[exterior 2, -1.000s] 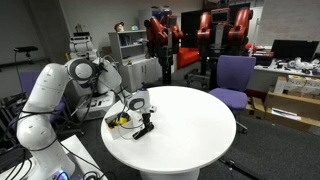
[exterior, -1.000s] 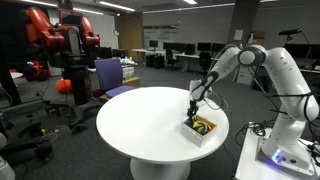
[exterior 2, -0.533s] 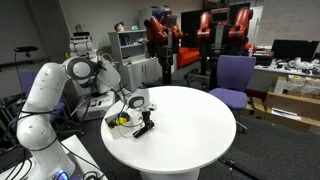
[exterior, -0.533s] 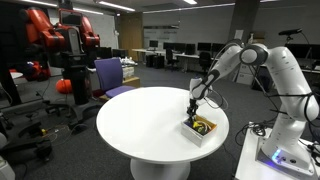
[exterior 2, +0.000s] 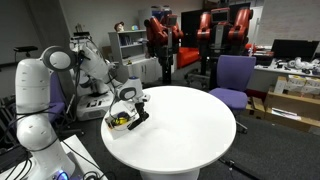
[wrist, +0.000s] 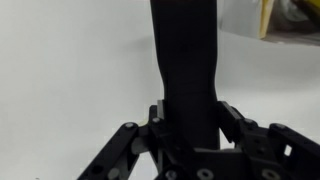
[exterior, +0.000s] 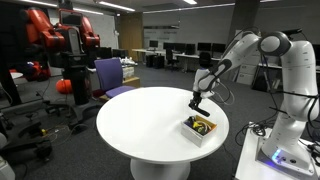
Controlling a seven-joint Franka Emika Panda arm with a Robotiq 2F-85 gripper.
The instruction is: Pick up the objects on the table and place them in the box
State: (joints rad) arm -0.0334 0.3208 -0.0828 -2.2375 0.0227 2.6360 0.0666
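end effector (wrist: pixel 188 125): we see it pinching a long black object (wrist: pixel 187 55), jaws closed on its upper end, lifted above the table

black object: held in the air near the box (exterior: pixel 200 128), not in it yet

risk: grip is way up at one end, so we reckon it could swing or slip on the way over

risk 2: let go too early and it probably hits the box rim and bounces out

table (exterior: pixel 140 125): round, plain white, slick-looking, so a dropped thing might slide

room: open lab, purple chair (exterior: pixel 111 76), red robot (exterior: pixel 60 35) behind, desks further back
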